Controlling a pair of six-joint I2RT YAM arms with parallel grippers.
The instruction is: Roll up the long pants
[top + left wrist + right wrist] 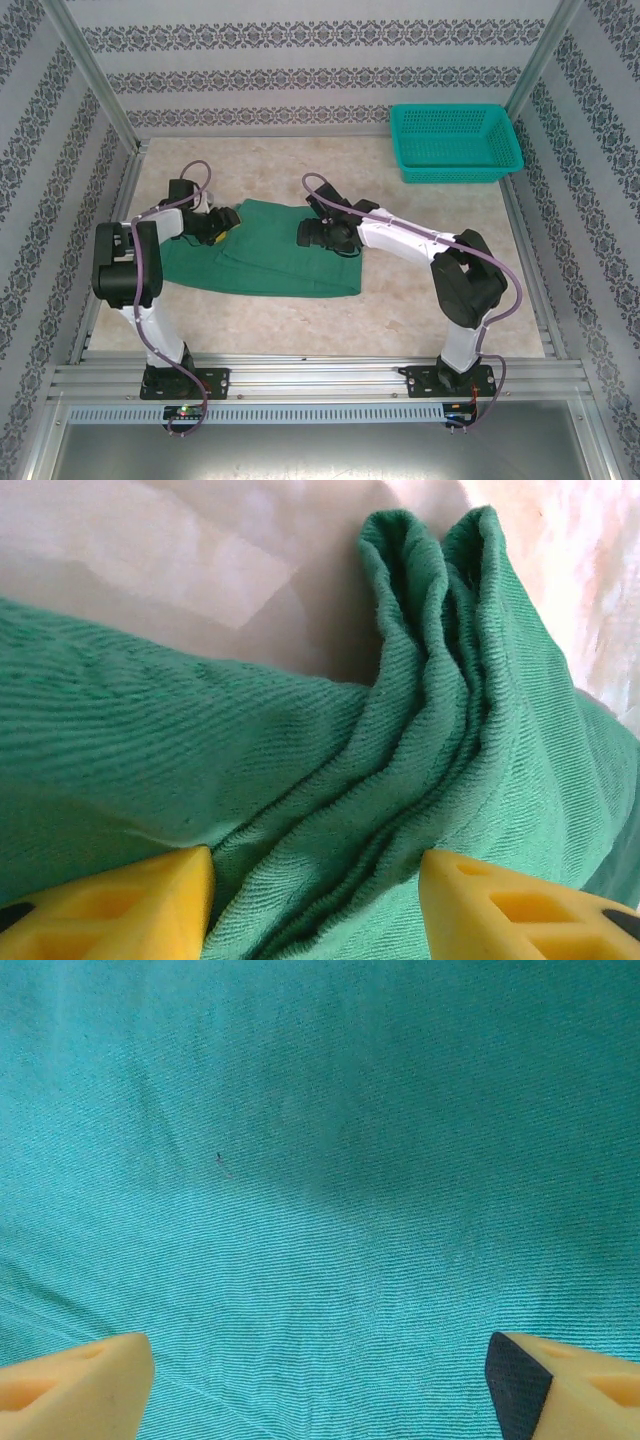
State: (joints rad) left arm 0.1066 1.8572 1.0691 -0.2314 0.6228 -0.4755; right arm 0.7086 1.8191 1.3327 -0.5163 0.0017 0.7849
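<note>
Long pants point(270, 262) lie spread over the middle of the bench point(400, 320), dark green and mostly flat, their long side running left to right. Our left hand point(214, 226) sits low at their upper left end, and our right hand point(320, 235) is raised over their upper edge, further right.

In the left wrist view, the long pants point(450, 680) are bunched into a raised ridge of folds that runs away from the hand, with pale bench showing beyond it. Our left hand point(315, 890) is partly open. Its yellow fingers point(130, 900) stand one on each side of that ridge, and we cannot tell whether they press on the cloth.

In the right wrist view, flat ribbed cloth point(320, 1160) lies below our right hand point(320, 1380). This hand is wide apart, with its fingers point(80, 1385) at the two lower corners and nothing pinched between them.

A teal mesh basket point(455, 142) stands at the far right corner of the bench, well apart from the pants and from both hands. Nothing lies on the cloth between the two hands
</note>
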